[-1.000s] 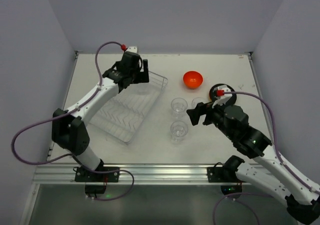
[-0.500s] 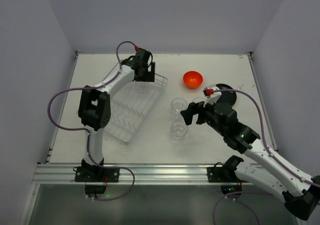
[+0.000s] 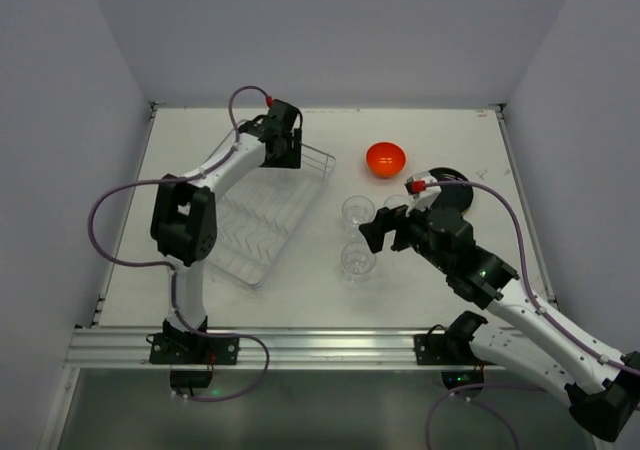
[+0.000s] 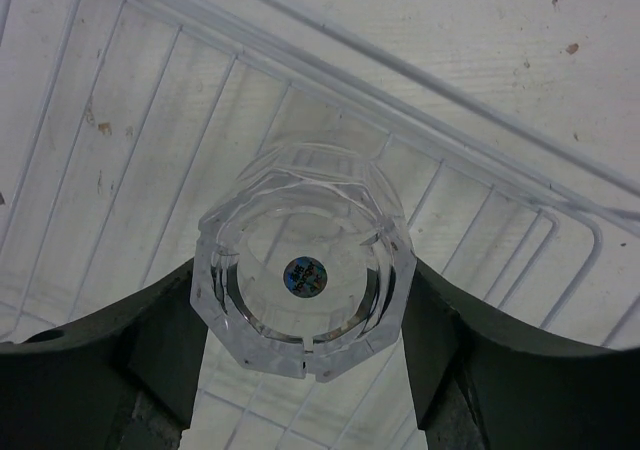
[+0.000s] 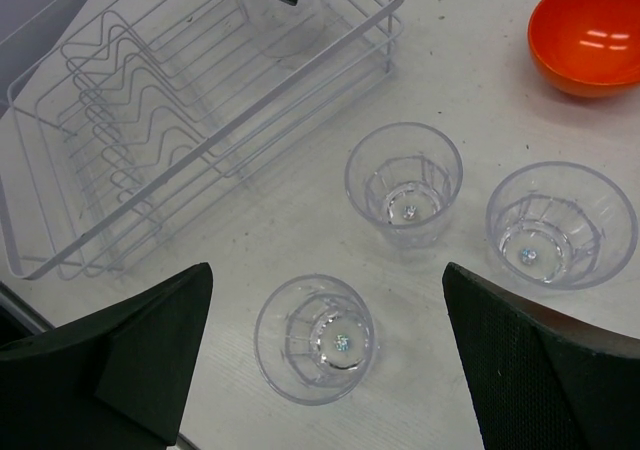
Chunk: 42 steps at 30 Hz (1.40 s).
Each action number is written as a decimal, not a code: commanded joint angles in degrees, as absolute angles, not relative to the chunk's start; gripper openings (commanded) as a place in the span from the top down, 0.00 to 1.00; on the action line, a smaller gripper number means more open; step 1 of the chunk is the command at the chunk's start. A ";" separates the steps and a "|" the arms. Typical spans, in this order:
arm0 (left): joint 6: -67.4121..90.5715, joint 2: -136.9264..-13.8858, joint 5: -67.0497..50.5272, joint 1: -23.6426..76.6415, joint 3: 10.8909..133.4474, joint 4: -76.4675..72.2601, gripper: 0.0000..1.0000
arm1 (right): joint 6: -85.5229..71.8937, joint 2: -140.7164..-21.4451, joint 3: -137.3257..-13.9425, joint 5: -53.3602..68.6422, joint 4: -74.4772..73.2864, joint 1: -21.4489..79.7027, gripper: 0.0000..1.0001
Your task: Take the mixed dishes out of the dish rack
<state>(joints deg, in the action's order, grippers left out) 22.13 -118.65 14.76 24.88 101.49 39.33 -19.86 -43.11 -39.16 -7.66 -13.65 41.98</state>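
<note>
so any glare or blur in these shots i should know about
Right wrist view: sharp, with two white glare streaks inside the orange-red bowl. Left wrist view: the clear glass is crisp, its facets catching light. Top view: even light, only faint shadows.

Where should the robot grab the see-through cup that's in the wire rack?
Probably by its outer wall, on two opposite sides near its upturned base, coming straight down from above. The glass stands upside down, mouth down, in the dish rack, and the left gripper already holds it by its sides.
</note>
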 commanded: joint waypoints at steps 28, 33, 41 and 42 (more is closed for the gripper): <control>72.67 -58.27 -21.71 46.67 37.29 -45.22 1.00 | -25.49 -22.50 -37.08 22.86 2.55 41.22 0.23; 73.21 -58.80 -22.85 46.93 36.65 -46.85 1.00 | -24.35 -25.22 -38.40 22.68 2.90 41.13 0.28; 74.70 -58.88 -22.50 47.37 35.16 -48.77 1.00 | -21.97 -27.68 -39.64 23.72 6.75 41.13 0.42; 74.88 -59.15 -22.67 47.81 34.98 -49.13 1.00 | -22.06 -28.29 -39.73 24.69 7.90 41.13 0.45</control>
